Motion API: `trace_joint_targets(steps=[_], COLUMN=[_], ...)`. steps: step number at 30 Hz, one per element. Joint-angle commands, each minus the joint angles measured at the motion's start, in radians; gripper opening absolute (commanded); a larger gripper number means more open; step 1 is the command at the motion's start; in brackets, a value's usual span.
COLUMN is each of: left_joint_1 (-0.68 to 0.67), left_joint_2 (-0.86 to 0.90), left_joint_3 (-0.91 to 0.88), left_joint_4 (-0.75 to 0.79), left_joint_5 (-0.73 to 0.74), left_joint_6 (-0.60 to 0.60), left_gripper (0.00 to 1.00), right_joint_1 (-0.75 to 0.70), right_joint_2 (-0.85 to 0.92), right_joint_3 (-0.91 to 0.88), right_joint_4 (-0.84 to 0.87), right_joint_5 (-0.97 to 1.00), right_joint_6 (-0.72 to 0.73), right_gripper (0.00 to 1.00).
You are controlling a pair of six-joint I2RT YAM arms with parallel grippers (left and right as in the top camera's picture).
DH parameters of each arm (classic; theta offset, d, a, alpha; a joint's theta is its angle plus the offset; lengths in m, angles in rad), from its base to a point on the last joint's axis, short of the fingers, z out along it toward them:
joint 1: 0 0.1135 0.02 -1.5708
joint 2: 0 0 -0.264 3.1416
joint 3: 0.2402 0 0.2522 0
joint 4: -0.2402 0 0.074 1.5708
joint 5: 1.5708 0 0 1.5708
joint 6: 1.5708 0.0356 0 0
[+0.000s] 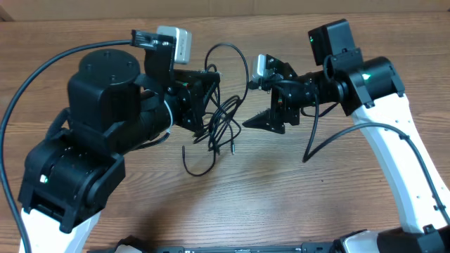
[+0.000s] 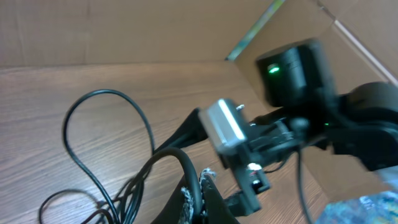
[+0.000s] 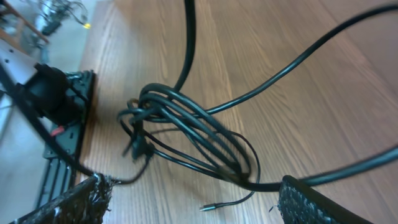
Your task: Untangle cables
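While the thin black cables (image 1: 219,116) are seen knotted in loose loops at the middle of the wooden desk (image 1: 302,204), little is judged done; the right claw (image 3: 193,193) is spread wide just right of them, and the left claw (image 2: 200,202) is shut

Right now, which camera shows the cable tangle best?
Right wrist: the cable tangle fills the frame, with separate strands visible. Overhead shows it whole but small between the arms; left wrist catches only part of it.
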Motion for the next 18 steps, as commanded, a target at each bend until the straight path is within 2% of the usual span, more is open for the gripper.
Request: trace_joint_targets(steps=[1,12,18], left_joint_1=[0.006,0.006,0.006], left_joint_2=[-0.013,-0.012,-0.011], left_joint_3=[0.049,0.055,0.055], left_joint_4=[0.023,0.041,0.056], left_joint_5=[0.024,0.026,0.128], left_joint_6=[-0.017,-0.040,-0.099], left_gripper=[0.04,0.04,0.04], right_joint_1=[-0.002,0.041,0.052], right_joint_2=[0.013,0.017,0.017], right_joint_3=[-0.006,-0.006,-0.006], right_joint_4=[0.000,-0.002,0.047], right_joint_5=[-0.099,-0.122,-0.122], right_joint_6=[-0.022,0.010,0.010], right_gripper=[0.85,0.84,0.84])
